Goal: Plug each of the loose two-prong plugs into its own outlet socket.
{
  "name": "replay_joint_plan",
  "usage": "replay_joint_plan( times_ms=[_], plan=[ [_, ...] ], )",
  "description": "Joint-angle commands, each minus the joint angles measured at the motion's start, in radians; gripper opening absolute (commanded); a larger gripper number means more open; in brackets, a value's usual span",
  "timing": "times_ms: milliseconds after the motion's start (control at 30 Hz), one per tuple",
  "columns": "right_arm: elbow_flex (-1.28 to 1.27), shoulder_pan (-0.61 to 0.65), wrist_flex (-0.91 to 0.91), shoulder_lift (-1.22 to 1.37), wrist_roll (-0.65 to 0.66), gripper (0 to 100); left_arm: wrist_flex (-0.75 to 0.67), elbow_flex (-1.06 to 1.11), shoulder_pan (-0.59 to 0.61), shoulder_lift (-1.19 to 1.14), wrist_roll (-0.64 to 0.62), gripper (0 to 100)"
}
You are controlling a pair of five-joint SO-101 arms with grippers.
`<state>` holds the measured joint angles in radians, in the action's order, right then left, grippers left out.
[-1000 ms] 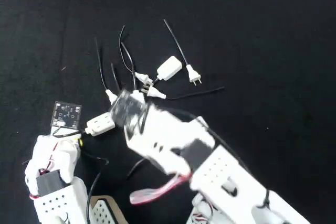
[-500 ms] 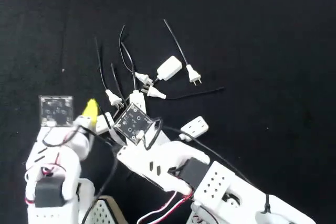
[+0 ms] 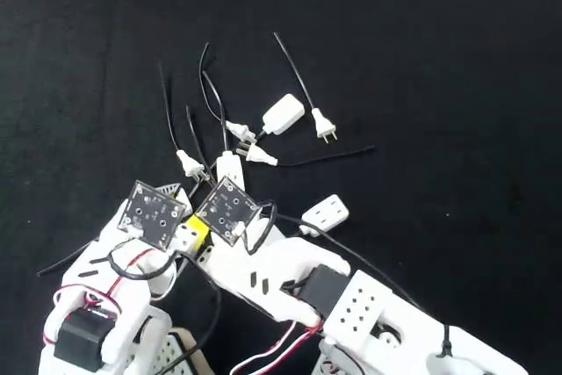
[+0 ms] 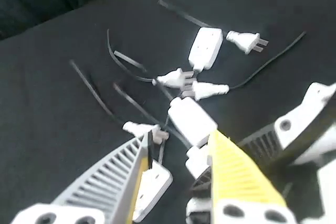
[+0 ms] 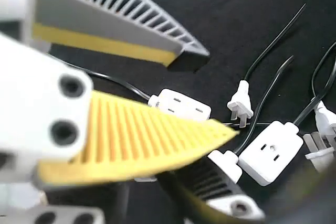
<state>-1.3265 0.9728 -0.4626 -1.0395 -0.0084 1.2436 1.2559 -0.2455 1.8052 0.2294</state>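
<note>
Left gripper [image 4: 180, 139] stands spread wide, its grey ribbed finger [image 4: 113, 184] and yellow finger [image 4: 236, 174] well apart and pinching nothing. Low between them lies a flat outlet strip [image 4: 153, 184], just beside the grey finger; whether the two touch I cannot tell. Just past the fingertips sits a blocky socket [image 4: 191, 120], and by the grey tip lies a left plug [image 4: 137, 128] on its black cord.

Right gripper [image 5: 218, 92] is spread as well, grey finger and yellow finger parted by a broad gap, with nothing clamped. The outlet strip shows through that gap, flat on the desk [image 3: 457, 85] with its slots up and a black cord at one end. Beyond it lie the left plug, prongs toward the gripper, and the blocky socket.

From above, both arms come in from the near edge, the left arm at near left and the right arm from near right, their wrists side by side at centre-left of the black desk.

Farther out, a middle plug [image 3: 259, 155] and an upper plug [image 3: 239, 132] lie close together just far of the blocky socket, their cords running apart. A rounded socket [image 3: 283, 113] lies just right of the upper plug. Right of it is a right plug [image 3: 324, 125], its cord running toward the far side. A small socket [image 3: 325, 212] lies on the desk just right of the right arm's wrist, beside a black cord
</note>
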Motion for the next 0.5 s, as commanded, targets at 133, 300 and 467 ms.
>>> replay_joint_plan(
  times_ms=[133,300,467],
  plan=[
    [0.016,-0.025,-0.005,-0.013,-0.014,1.1,0.043,-0.030,0.430,-0.005,0.169,19],
    [0.048,-0.044,0.087,0.051,-0.103,1.1,-0.133,0.148,0.656,-0.005,0.146,19],
    [0.222,-0.104,0.092,0.318,-0.178,1.1,-0.281,0.329,0.674,-0.005,0.149,19]
  ],
)
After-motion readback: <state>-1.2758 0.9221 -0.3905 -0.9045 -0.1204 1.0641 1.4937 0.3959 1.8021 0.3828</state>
